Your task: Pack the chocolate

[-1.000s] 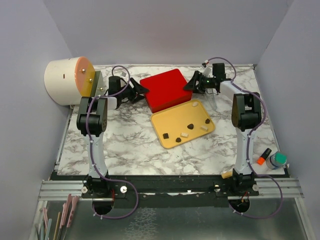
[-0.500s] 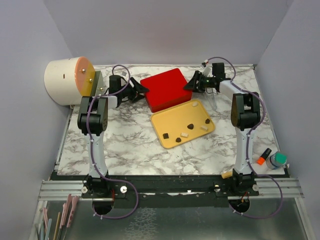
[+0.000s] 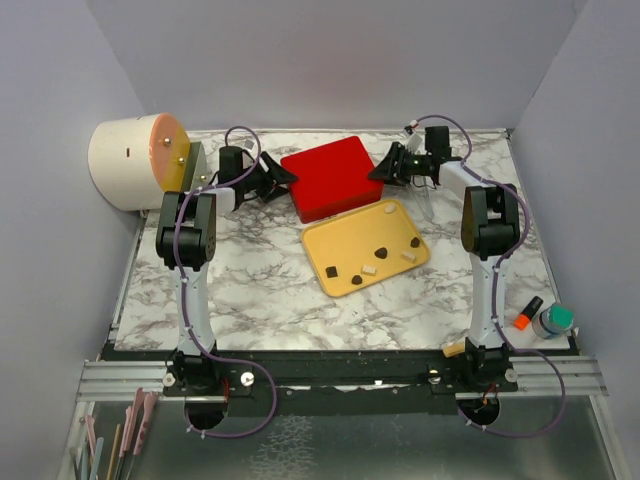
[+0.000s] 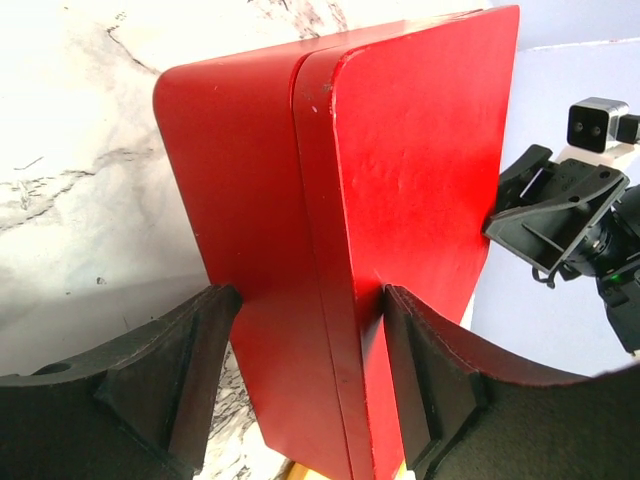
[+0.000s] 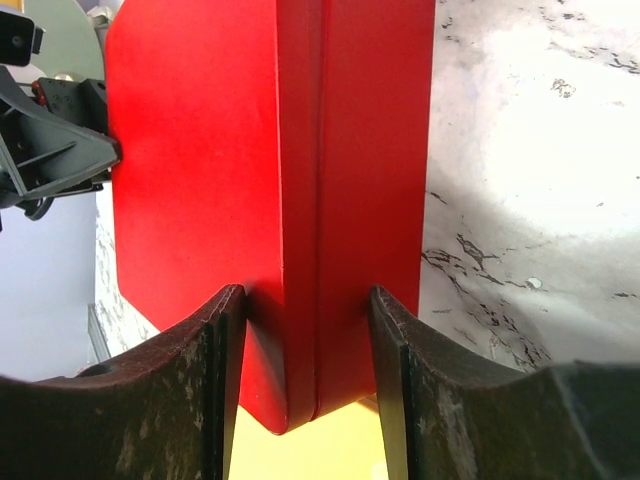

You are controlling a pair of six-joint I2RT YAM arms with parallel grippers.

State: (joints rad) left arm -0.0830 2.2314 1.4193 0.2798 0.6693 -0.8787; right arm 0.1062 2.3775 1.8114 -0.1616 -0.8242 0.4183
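Seven chocolate pieces [image 3: 382, 251] can be counted, four dark brown and three cream-white. They are tiny squarish or rounded bits lying loose on one flat, glossy yellow tray [image 3: 345, 238] just in front of the red box [image 3: 330, 178], toward the arm bases. The single box is a smooth, round-cornered slab, closed along a lid seam, on the marbled surface [image 3: 260, 290]. The left hand [image 3: 283, 179] is clenched on the box's left edge and the right hand [image 3: 378, 171] on its right edge.
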